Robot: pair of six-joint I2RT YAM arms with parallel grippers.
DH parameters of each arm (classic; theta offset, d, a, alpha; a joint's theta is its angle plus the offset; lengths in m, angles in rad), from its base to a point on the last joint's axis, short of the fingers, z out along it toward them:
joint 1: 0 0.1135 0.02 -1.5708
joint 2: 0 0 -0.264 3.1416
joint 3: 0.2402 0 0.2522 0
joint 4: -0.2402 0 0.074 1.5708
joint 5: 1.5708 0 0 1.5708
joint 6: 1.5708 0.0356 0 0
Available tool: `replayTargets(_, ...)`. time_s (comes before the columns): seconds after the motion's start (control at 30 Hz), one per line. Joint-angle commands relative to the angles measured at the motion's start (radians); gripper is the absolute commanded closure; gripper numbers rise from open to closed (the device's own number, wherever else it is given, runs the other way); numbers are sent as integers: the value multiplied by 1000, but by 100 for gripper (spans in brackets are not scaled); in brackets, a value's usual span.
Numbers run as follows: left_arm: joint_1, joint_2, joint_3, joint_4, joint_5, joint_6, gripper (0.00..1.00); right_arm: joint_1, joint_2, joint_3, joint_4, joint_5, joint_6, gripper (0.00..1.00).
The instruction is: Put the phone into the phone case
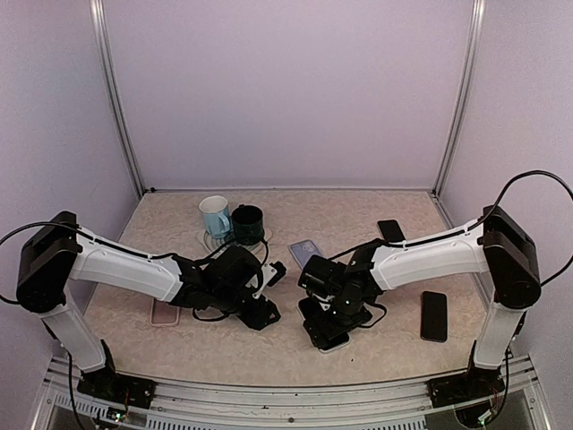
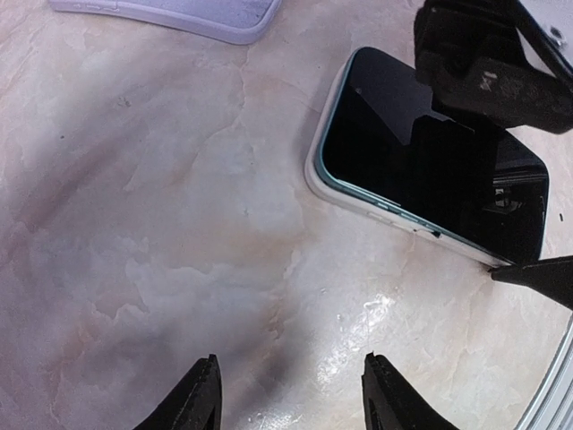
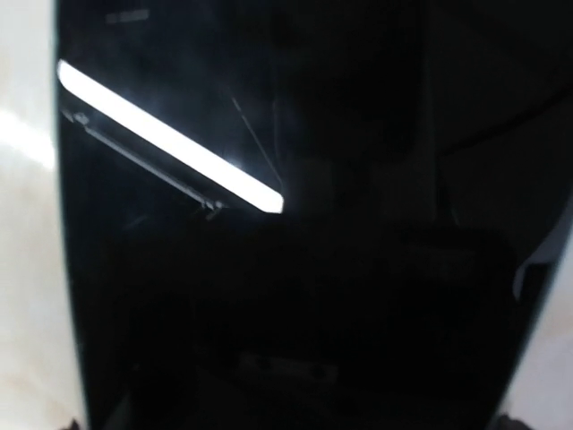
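A phone with a black screen (image 2: 412, 152) lies flat in a pale case (image 2: 315, 175) on the table; in the top view it shows under the right gripper (image 1: 333, 341). My right gripper (image 1: 327, 324) sits low over it. The black camera housing hangs over its far long edge, and a black tip (image 2: 537, 278) shows at its near edge. The screen (image 3: 269, 313) fills the right wrist view, and the fingertips just show at the bottom, one on each side of the phone. My left gripper (image 2: 291, 394) is open and empty over bare table, just left of the phone (image 1: 265, 311).
A light blue mug (image 1: 214, 215) and a dark mug (image 1: 248, 224) stand at the back. A lavender case (image 1: 304, 253) (image 2: 179, 13) lies behind the grippers. Black phones lie at the right (image 1: 434, 315) and back right (image 1: 390, 230). A pinkish case (image 1: 165, 312) lies left.
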Motion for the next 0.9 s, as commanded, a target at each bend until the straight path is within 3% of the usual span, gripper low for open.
replayTargets(0.0,7,8,1,7,2,2,46,-11,30,-6,60,-31,-32,1)
replayTargets(0.17,7,15,8,6,-1,3,46,-10,54,-17,87,-35,-57,8)
replayTargets(0.37,6,14,8,9,2,-2,45,-9,52,-16,85,-30,-75,33)
replayTargets(0.53,6,19,16,13,12,-6,45,-3,42,-26,100,-23,-94,47)
replayTargets(0.77,9,29,44,12,18,-3,45,6,-7,-29,97,0,-99,48)
replayTargets(0.8,10,30,45,12,17,-3,45,6,-12,-28,93,-7,-101,43)
replayTargets(0.87,11,35,45,12,21,-3,45,6,-11,-28,84,-33,-111,23)
